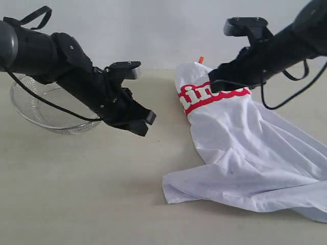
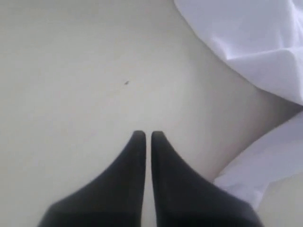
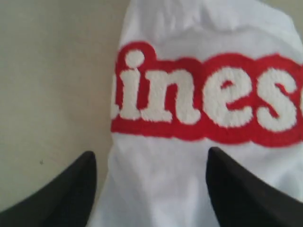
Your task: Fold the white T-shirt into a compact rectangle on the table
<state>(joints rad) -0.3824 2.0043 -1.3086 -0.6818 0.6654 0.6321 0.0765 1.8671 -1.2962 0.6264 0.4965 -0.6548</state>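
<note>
The white T-shirt (image 1: 250, 153) lies crumpled on the right half of the table (image 1: 76, 194), red lettering (image 1: 204, 97) facing up at its far end, a small orange tag (image 1: 201, 59) behind it. My right gripper (image 1: 217, 84) hovers over the lettering, open, with white cloth (image 3: 156, 189) and the red letters (image 3: 208, 104) spread beneath its fingers. My left gripper (image 1: 145, 122) hangs above bare table left of the shirt, shut on nothing; its fingers (image 2: 139, 156) nearly touch, and shirt folds (image 2: 255, 42) show beyond them.
A round wire-mesh basket (image 1: 46, 109) stands at the far left behind my left arm. Bare beige tabletop (image 2: 71, 71) stretches between the basket and the shirt and along the front edge.
</note>
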